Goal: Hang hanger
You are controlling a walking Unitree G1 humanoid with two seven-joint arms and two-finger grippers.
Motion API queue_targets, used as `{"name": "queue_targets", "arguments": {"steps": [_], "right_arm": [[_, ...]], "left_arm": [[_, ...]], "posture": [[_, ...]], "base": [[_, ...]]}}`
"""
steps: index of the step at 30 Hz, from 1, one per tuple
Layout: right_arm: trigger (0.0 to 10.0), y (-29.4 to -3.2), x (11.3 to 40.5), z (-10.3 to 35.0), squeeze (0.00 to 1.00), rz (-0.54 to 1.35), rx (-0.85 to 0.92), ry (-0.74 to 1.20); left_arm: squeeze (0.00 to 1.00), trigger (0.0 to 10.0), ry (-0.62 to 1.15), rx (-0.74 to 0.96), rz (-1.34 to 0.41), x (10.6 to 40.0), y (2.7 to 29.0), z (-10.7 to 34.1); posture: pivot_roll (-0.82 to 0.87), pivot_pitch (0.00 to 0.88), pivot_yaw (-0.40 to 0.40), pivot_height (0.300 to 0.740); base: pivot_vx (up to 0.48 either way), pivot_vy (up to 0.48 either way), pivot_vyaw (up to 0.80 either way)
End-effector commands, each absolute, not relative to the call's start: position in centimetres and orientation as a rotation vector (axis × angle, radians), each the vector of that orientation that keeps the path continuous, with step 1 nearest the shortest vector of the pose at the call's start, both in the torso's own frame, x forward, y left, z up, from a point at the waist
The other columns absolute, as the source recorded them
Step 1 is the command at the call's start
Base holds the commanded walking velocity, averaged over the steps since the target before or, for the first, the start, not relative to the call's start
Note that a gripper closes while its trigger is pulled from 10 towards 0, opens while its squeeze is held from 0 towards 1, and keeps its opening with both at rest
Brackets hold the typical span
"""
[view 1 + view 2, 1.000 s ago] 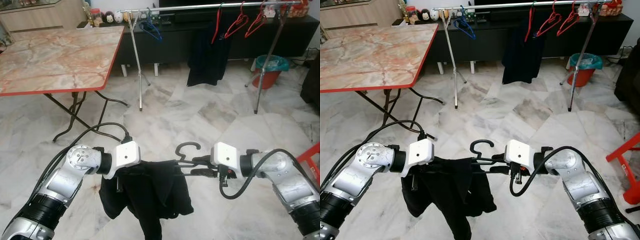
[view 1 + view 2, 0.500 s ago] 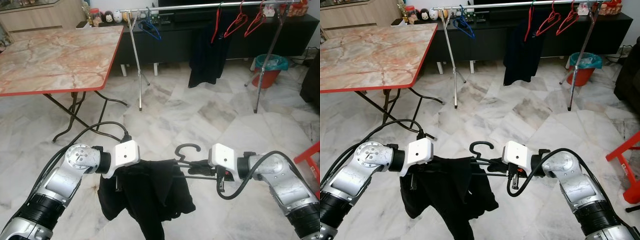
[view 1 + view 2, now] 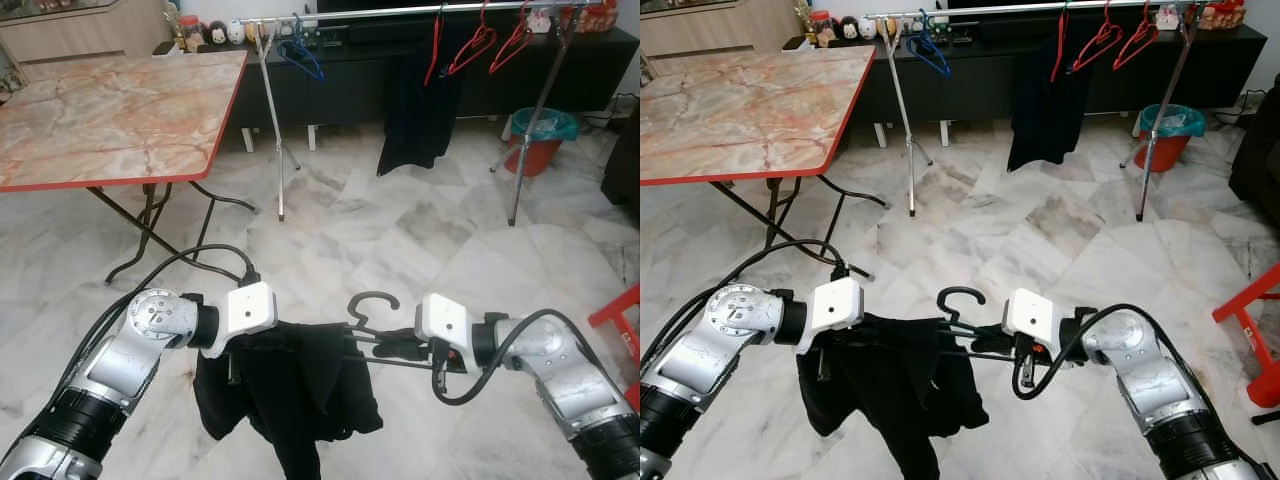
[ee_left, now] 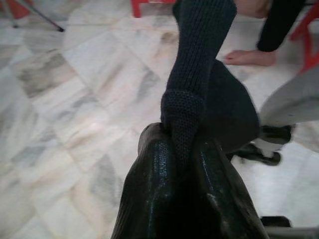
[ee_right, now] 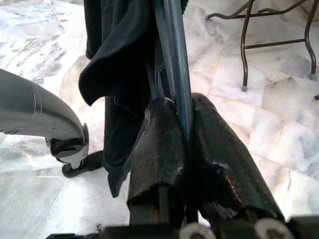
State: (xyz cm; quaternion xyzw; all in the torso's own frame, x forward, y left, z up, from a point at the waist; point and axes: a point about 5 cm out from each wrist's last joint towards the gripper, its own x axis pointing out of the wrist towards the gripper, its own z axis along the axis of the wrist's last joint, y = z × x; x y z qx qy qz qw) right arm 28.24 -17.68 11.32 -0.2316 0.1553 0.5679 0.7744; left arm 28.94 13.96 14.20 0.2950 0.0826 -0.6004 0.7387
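A black hanger (image 3: pixel 368 305) with a black garment (image 3: pixel 290 395) draped over it hangs between my two arms, low in front of me. My right gripper (image 3: pixel 395 346) is shut on the hanger's bar (image 5: pixel 177 74), close to the hook. My left gripper (image 4: pixel 182 149) is shut on a knitted fold of the black garment (image 4: pixel 197 64), on the hanger's other side. The clothes rail (image 3: pixel 400 12) stands far ahead across the room with a blue hanger (image 3: pixel 300 58), red hangers (image 3: pixel 480 45) and a dark garment (image 3: pixel 418 110) on it.
A marble-top folding table (image 3: pixel 110 110) with a red edge stands ahead on the left. A green-lined bucket (image 3: pixel 540 140) sits by the rail's right leg. A red frame (image 3: pixel 618 325) is at the right edge. A person's bare foot (image 4: pixel 249 57) is on the tiled floor.
My right arm has drawn slightly left and lower with the hanger. The camera has not noticeably shifted; the rail is at the same place in the picture.
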Motion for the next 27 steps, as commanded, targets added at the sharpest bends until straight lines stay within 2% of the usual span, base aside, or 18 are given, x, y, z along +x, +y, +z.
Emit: {"name": "queue_targets", "arguments": {"steps": [1, 3, 4, 5, 6, 18, 24, 27], "right_arm": [[0.0, -16.5, 28.4, 12.1, 0.00, 1.253, -0.479, 0.273], [0.0, -16.4, 28.4, 12.1, 0.00, 1.254, -0.477, 0.270], [0.0, -16.3, 28.4, 12.0, 0.00, 1.256, -0.475, 0.269], [0.0, -16.3, 28.4, 12.0, 0.00, 1.256, -0.475, 0.269], [0.0, -16.3, 28.3, 12.0, 0.00, 1.258, -0.473, 0.269], [0.0, -15.6, 28.0, 11.3, 0.00, 1.269, -0.443, 0.265], [0.0, -15.4, 28.4, 11.4, 0.00, 1.213, -0.421, 0.235], [0.0, -15.1, 28.4, 11.0, 0.00, 1.157, -0.383, 0.213]], "left_arm": [[0.00, 10.0, 0.119, 0.669, -1.293, 29.3, 13.7, 15.0], [0.00, 10.0, 0.106, 0.653, -1.285, 29.4, 13.6, 15.0], [0.85, 10.0, 0.095, 0.635, -1.282, 29.5, 13.5, 15.1], [0.85, 10.0, 0.095, 0.635, -1.282, 29.5, 13.5, 15.1], [1.00, 10.0, 0.089, 0.627, -1.274, 29.5, 13.5, 15.2], [1.00, 10.0, 0.022, 0.611, -1.136, 31.1, 14.2, 16.7], [1.00, 10.0, -0.029, 0.582, -1.054, 31.7, 14.4, 17.4], [1.00, 10.0, -0.068, 0.575, -0.934, 32.5, 15.0, 17.8]], "posture": [[0.06, 0.033, 0.082, 0.740], [0.05, 0.023, 0.078, 0.740], [0.05, 0.022, 0.077, 0.740], [0.05, 0.022, 0.077, 0.740], [0.06, 0.016, 0.075, 0.740], [0.06, 0.000, 0.063, 0.740], [0.06, 0.000, 0.051, 0.740], [0.06, 0.000, 0.045, 0.740]], "base": [[0.000, 0.000, 0.00], [0.000, 0.000, 0.00], [0.000, 0.000, 0.00], [0.000, 0.000, 0.00], [0.000, 0.000, 0.00], [0.000, 0.000, 0.00], [0.000, 0.000, 0.00], [0.000, 0.000, 0.00]]}}
